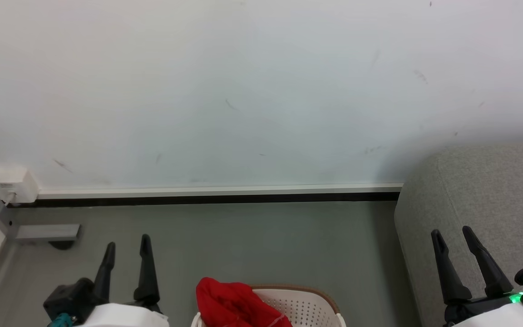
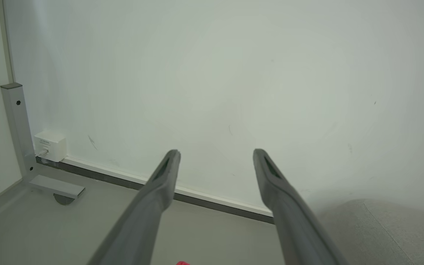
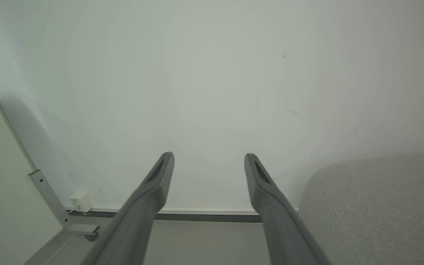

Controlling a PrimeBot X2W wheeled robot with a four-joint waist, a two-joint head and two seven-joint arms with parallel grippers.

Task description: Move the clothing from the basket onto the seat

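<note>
The red clothing (image 1: pixel 232 304) is heaped in the cream perforated basket (image 1: pixel 307 306) at the bottom middle of the head view, spilling over its left side. A sliver of the clothing (image 2: pixel 182 263) peeks in at the bottom edge of the left wrist view. The grey seat (image 1: pixel 484 200) rises at the right, also seen as the seat (image 2: pixel 385 232) and the seat (image 3: pixel 377 209). My left gripper (image 1: pixel 127 243) stands open left of the basket, empty. My right gripper (image 1: pixel 452 232) is open in front of the seat, holding nothing. Each wrist view shows its own gripper (image 2: pixel 215 152) and gripper (image 3: pixel 209 154) with fingers spread.
A pale wall with a white skirting board (image 1: pixel 220 190) runs across the back. A white socket box (image 1: pixel 14 184) and a grey metal post with a foot (image 1: pixel 46 232) stand in the left corner. Grey floor (image 1: pixel 252 240) lies between the basket and the wall.
</note>
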